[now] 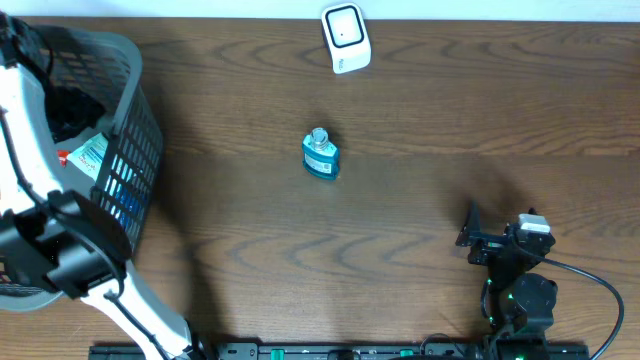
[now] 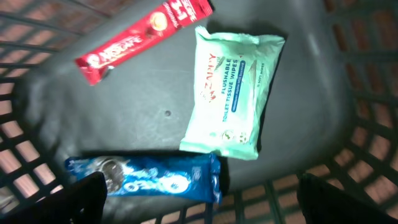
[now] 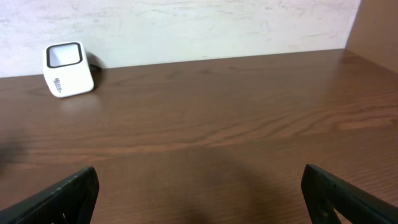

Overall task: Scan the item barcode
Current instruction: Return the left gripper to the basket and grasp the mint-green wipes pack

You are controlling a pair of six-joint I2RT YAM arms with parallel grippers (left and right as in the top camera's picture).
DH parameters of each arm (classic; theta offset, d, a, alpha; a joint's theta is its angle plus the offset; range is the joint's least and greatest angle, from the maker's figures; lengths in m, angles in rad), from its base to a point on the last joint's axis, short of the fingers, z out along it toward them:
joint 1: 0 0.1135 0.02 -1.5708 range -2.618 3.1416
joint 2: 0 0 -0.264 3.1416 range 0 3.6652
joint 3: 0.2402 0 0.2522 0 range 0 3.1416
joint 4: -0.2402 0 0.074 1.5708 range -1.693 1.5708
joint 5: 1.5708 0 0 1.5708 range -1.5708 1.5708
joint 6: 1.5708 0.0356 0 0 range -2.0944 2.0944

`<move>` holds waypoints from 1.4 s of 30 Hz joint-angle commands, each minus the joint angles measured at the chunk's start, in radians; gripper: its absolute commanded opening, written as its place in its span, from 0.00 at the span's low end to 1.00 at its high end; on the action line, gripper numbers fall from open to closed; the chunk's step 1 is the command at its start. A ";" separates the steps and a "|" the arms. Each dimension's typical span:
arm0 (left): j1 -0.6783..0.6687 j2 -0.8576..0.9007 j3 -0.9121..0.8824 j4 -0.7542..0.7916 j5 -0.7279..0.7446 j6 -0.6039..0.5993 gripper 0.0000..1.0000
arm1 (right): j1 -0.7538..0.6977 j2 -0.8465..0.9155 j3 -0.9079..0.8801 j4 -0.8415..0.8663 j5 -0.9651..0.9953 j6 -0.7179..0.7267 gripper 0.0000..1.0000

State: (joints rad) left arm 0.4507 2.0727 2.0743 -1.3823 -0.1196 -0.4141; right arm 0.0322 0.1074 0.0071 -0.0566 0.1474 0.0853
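Observation:
The white barcode scanner (image 1: pixel 346 38) stands at the table's far edge and shows far left in the right wrist view (image 3: pixel 67 61). A small blue bottle (image 1: pixel 320 155) stands mid-table. My left gripper (image 2: pixel 211 198) hangs open inside the grey basket (image 1: pixel 140 130), above its floor and holding nothing. Below it lie a blue cookie pack (image 2: pixel 146 177), a green wipes pack (image 2: pixel 233 93) and a red sachet (image 2: pixel 140 37). My right gripper (image 1: pixel 470 235) rests open and empty low over the table near the right front, its fingers (image 3: pixel 68 193) wide apart.
The basket's lattice walls (image 2: pixel 364 124) close in around the left gripper on all sides. The left arm (image 1: pixel 70 250) reaches over the basket's front rim. A black cable (image 1: pixel 600 285) loops out to the right of the right arm.

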 commanded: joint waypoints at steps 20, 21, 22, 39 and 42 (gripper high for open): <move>0.002 0.168 -0.261 0.296 0.005 0.081 0.98 | 0.009 -0.002 -0.002 -0.003 0.004 -0.012 0.99; 0.002 0.168 -0.284 0.320 0.005 0.081 0.97 | 0.009 -0.002 -0.002 -0.004 0.004 -0.012 0.99; 0.002 0.168 -0.305 0.341 0.008 0.082 0.98 | 0.009 -0.002 -0.002 -0.003 0.004 -0.012 0.99; 0.004 0.135 -0.410 0.404 0.060 0.103 0.56 | 0.009 -0.002 -0.002 -0.003 0.004 -0.012 0.99; 0.004 0.090 -0.386 0.360 0.009 0.103 0.52 | 0.009 -0.002 -0.002 -0.004 0.004 -0.012 0.99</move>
State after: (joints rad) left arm 0.4538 2.1780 1.7084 -0.9752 -0.0429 -0.3191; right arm 0.0322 0.1074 0.0071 -0.0566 0.1474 0.0853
